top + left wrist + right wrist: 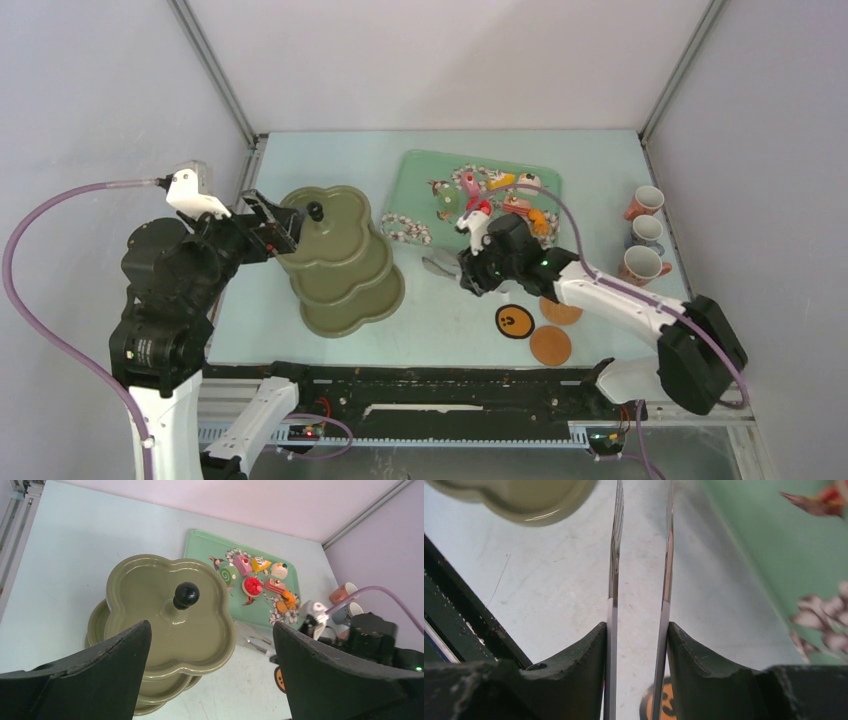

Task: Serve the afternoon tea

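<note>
**Right claw clamped on tongs, left claw spread wide at the stand**

The olive-green stand (150,585) is glossy, with three four-lobed scalloped tiers that widen downward and a round black knob (186,594) on top. It stands left of centre on the pale table (330,160). Just right of it lies the mint floral tray (420,165), which holds the small toy pastries (252,586) in pink, red, yellow and orange. Three patterned cups (645,235) line the right edge. Round coasters (550,345), two of them brown and one black with an orange face, sit near the front.

The left arm is bent and reaches in from the left. The left gripper (272,222) is higher than the top tier, its jaws wide apart and holding nothing. The right arm stretches low and leftward across the coasters. The right gripper (638,630) squeezes the two thin, shiny blades of the metal tongs (613,570), which point out over bare table between stand and tray.
</note>
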You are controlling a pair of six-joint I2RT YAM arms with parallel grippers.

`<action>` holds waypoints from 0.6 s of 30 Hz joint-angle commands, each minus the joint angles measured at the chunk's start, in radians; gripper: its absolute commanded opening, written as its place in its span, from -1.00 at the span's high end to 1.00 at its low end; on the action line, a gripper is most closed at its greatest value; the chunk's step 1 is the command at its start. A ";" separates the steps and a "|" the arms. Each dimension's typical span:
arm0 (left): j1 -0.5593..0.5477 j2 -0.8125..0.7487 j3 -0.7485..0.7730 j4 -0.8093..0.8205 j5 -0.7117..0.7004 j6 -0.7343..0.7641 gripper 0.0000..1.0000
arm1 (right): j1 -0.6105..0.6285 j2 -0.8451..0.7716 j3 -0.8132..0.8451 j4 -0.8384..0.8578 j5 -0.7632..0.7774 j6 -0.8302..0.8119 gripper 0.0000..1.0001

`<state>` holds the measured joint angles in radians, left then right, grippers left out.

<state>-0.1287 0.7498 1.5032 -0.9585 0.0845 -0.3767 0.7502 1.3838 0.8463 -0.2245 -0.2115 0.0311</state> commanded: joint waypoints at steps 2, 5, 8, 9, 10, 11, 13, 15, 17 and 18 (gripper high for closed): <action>-0.004 -0.002 -0.011 0.040 0.020 -0.009 -0.97 | -0.091 -0.162 -0.005 -0.042 0.073 0.084 0.05; -0.004 -0.004 -0.019 0.044 0.028 -0.012 -0.97 | -0.153 -0.196 -0.004 -0.046 0.076 0.099 0.04; -0.003 -0.004 -0.024 0.049 0.037 -0.016 -0.97 | -0.213 -0.193 0.008 -0.034 0.062 0.114 0.02; -0.003 -0.004 -0.024 0.050 0.040 -0.015 -0.97 | -0.232 -0.181 0.021 -0.033 0.058 0.116 0.02; -0.004 -0.004 -0.024 0.050 0.042 -0.016 -0.97 | -0.245 -0.164 0.039 -0.036 0.058 0.116 0.02; -0.003 -0.005 -0.024 0.052 0.044 -0.016 -0.97 | -0.253 -0.140 0.062 -0.043 0.063 0.114 0.02; -0.004 -0.005 -0.023 0.052 0.047 -0.016 -0.97 | -0.262 -0.089 0.115 -0.055 0.080 0.106 0.02; -0.005 -0.007 -0.022 0.052 0.051 -0.017 -0.97 | -0.265 -0.034 0.164 -0.053 0.106 0.101 0.02; -0.005 -0.008 -0.021 0.049 0.052 -0.016 -0.97 | -0.271 0.021 0.214 -0.049 0.125 0.100 0.02; -0.005 -0.009 -0.017 0.048 0.052 -0.015 -0.97 | -0.273 0.054 0.235 -0.043 0.128 0.098 0.03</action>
<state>-0.1287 0.7479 1.4784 -0.9447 0.1135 -0.3843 0.4858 1.3613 0.9634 -0.3134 -0.1253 0.1257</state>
